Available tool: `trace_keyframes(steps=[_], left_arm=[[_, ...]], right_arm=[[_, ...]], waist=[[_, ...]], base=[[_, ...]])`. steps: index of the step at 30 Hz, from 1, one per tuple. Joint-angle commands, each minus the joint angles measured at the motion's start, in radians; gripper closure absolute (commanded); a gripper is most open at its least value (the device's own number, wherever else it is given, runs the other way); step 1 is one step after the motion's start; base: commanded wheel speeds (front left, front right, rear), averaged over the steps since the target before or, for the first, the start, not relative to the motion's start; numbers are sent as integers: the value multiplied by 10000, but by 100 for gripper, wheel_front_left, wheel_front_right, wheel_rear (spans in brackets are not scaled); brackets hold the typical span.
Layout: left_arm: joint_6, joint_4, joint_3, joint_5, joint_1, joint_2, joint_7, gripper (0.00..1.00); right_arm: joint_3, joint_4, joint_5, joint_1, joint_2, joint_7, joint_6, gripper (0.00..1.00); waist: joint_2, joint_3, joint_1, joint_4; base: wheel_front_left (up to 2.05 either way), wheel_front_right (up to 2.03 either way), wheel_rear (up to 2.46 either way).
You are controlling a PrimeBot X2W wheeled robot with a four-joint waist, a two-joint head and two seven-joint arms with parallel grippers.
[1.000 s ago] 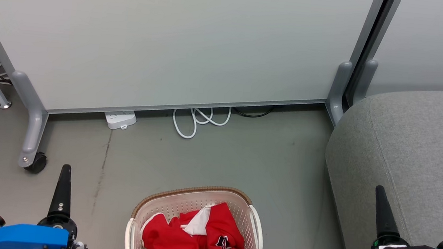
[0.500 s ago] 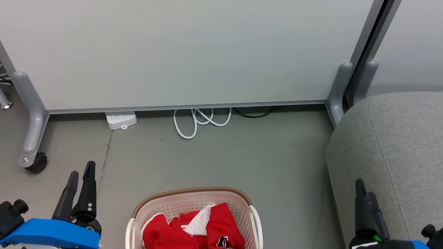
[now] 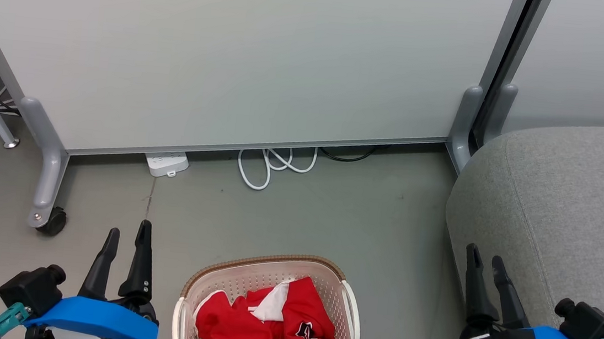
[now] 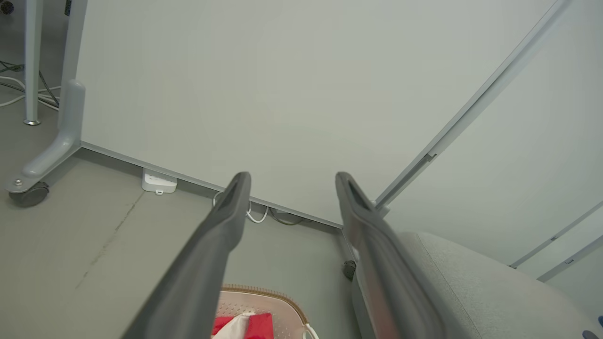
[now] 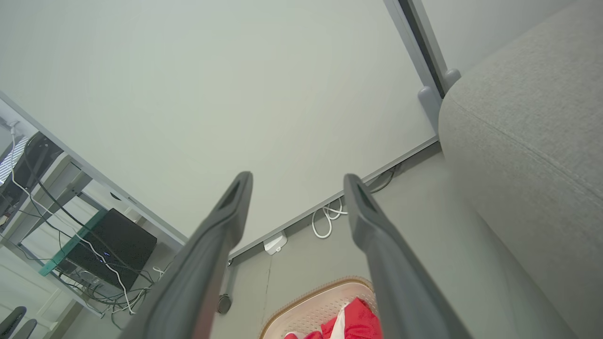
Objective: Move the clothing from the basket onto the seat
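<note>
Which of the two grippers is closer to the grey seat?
The right gripper, beside the seat at its rounded edge; the left gripper is on the other side of the basket.

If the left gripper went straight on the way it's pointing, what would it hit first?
Probably the white partition panel, low down near the looped white cable. Nothing nearer shows ahead of the left gripper, though depth is unclear.
</note>
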Motion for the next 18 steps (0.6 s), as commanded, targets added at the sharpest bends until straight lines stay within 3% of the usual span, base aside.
trace_keyframes(steps=[1,18], left_arm=[[13,-69,-84,315,-254,88,-105,0],[32,135,-395,2240,-374,109,-545,0]], right_arm=[[45,-43,-315,-233,-44,-111,18,0],[83,209,-2153,-282,-50,-561,20,0]], waist=[[0,2,0,5],[0,11,0,86]], base=[[0,0,0],[0,0,0]])
